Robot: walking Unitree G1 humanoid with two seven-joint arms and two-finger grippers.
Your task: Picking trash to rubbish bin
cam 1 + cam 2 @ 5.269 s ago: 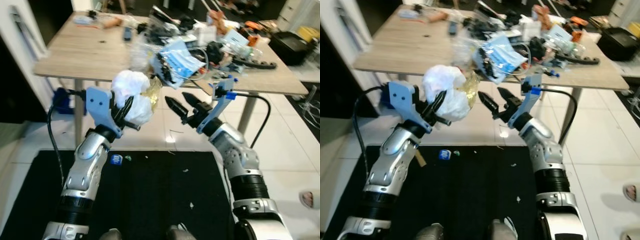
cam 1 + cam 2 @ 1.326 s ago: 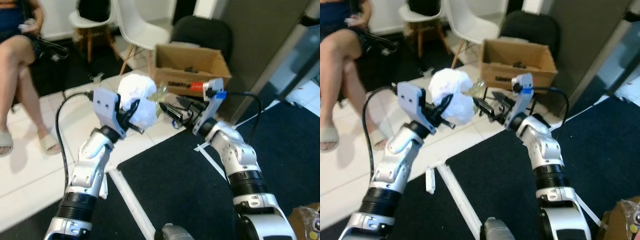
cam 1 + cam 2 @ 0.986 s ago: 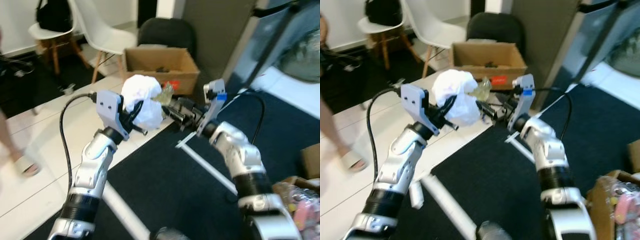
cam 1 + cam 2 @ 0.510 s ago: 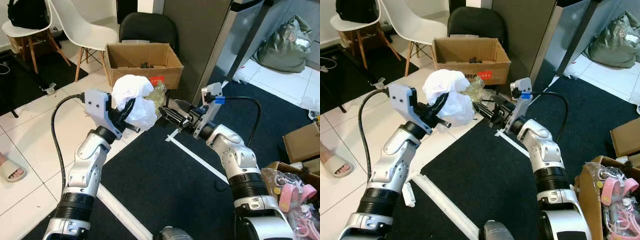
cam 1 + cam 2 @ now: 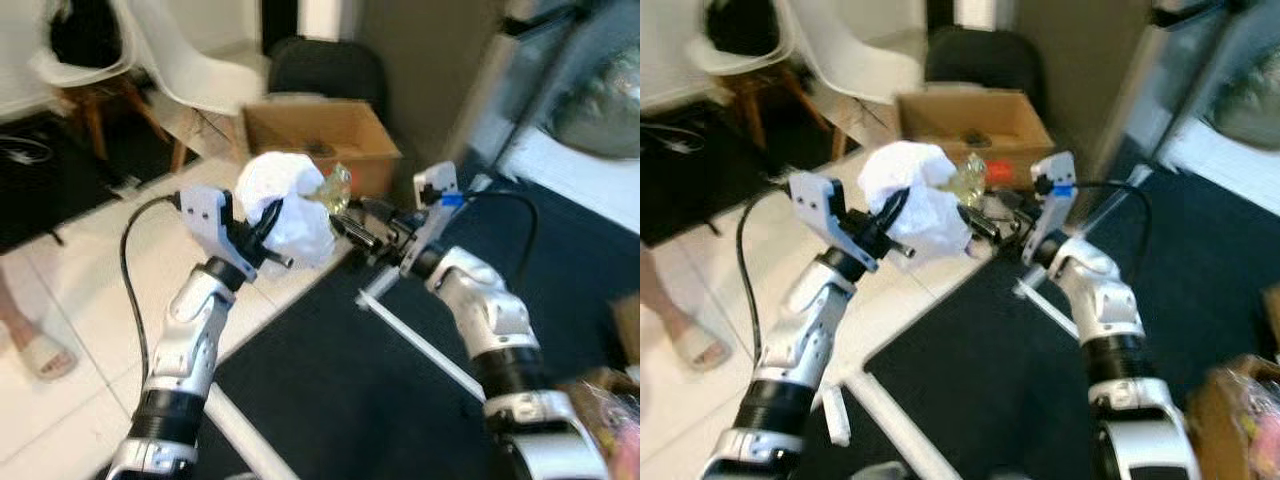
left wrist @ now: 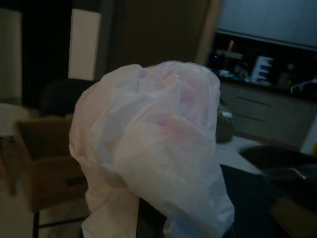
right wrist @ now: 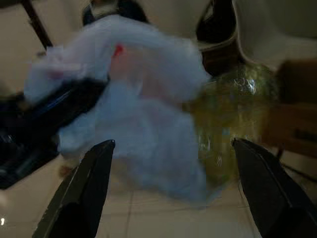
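My left gripper (image 5: 268, 226) is raised at chest height and shut on a crumpled white plastic bag (image 5: 286, 204), its black fingers pressed into the bag's folds. A yellowish clear plastic wad (image 5: 336, 187) sticks out of the bag's right side. In the left wrist view the bag (image 6: 153, 148) bulges close to the camera. My right gripper (image 5: 356, 229) hangs just right of the bag, open and holding nothing. The right wrist view has its fingers (image 7: 81, 193) spread wide before the bag (image 7: 133, 104) and the yellowish wad (image 7: 230, 114).
An open cardboard box (image 5: 320, 135) stands on a black chair behind the grippers, with a white chair (image 5: 185, 62) beyond. A person's sandalled foot (image 5: 35, 347) is at the left. Black mat (image 5: 380, 410) with a white strip (image 5: 425, 345) lies below.
The whole picture has shifted and blurred, so the camera has turned a little. Both arms keep their pose, and the left gripper still holds the bag.
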